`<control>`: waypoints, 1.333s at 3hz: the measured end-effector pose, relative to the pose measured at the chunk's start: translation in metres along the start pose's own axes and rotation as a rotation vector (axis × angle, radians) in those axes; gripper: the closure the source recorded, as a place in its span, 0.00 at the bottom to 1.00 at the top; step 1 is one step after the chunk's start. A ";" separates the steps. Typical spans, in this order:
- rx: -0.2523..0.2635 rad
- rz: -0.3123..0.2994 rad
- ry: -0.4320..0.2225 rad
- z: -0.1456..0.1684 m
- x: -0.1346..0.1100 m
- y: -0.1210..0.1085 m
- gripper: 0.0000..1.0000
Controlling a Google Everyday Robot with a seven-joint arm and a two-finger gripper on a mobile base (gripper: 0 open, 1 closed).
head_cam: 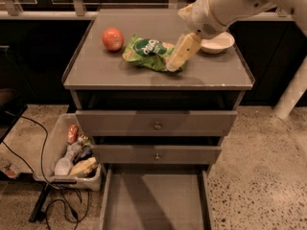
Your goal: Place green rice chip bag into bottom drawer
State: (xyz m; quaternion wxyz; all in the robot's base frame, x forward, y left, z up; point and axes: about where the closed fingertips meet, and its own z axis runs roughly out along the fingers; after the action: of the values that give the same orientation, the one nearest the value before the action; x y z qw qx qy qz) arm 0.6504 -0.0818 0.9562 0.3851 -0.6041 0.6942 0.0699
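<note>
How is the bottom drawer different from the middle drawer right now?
The bottom drawer is pulled far out, its floor showing; the middle drawer shows only its front panel. The middle drawer carries a small round knob; no knob shows on the bottom drawer. Both are grey. The gripper is at the right end of the green rice chip bag.

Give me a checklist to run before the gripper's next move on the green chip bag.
1. Green rice chip bag lies uncovered on the cabinet top: ok.
2. Gripper is at the bag's right end: ok.
3. Gripper has hold of the bag: no.
4. Bottom drawer is pulled out and open from above: ok.
5. Red fruit and white bowl lie apart from the bag: ok.
</note>
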 end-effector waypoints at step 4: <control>-0.104 0.101 0.037 0.143 0.013 -0.047 0.00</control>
State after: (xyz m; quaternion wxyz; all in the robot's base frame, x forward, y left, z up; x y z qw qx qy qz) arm 0.7575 -0.0239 0.8663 0.3364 -0.5885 0.7263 0.1139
